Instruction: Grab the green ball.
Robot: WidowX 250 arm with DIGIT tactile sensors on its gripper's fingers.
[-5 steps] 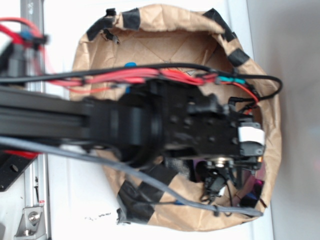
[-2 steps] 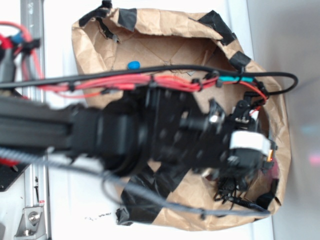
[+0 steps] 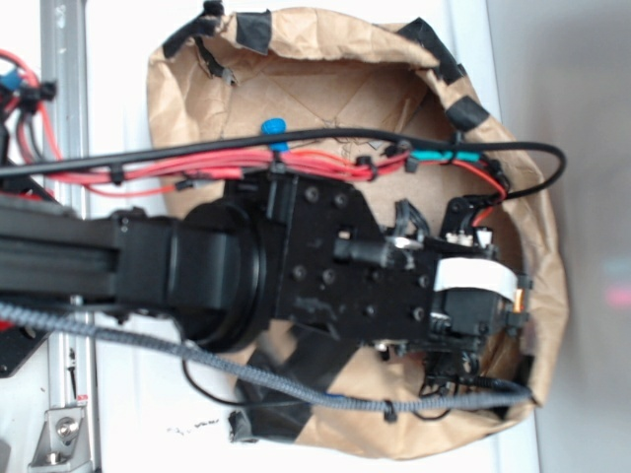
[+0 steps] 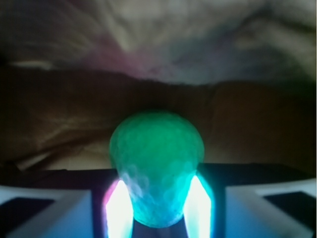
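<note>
In the wrist view the green ball [image 4: 156,153], dimpled and lit from both sides, sits between my gripper's [image 4: 157,201] two glowing pads [image 4: 119,206]. The pads press against its left and right flanks, so the gripper is shut on it. Brown paper fills the view behind the ball. From the exterior camera my gripper [image 3: 478,320] is low inside the paper bag [image 3: 325,59] at its right side. My own arm and wrist hide the ball there.
The brown paper bag has black tape patches [image 3: 286,379] along its rim and its walls rise around my wrist. A blue bottle cap [image 3: 273,127] shows near the bag's back left. Red and black cables [image 3: 296,158] cross over the bag. A metal rail [image 3: 64,99] runs down the left.
My arm has shifted inside the bag, first toward the right wall, then slightly back. The blue cap is less covered by the cables than before.
</note>
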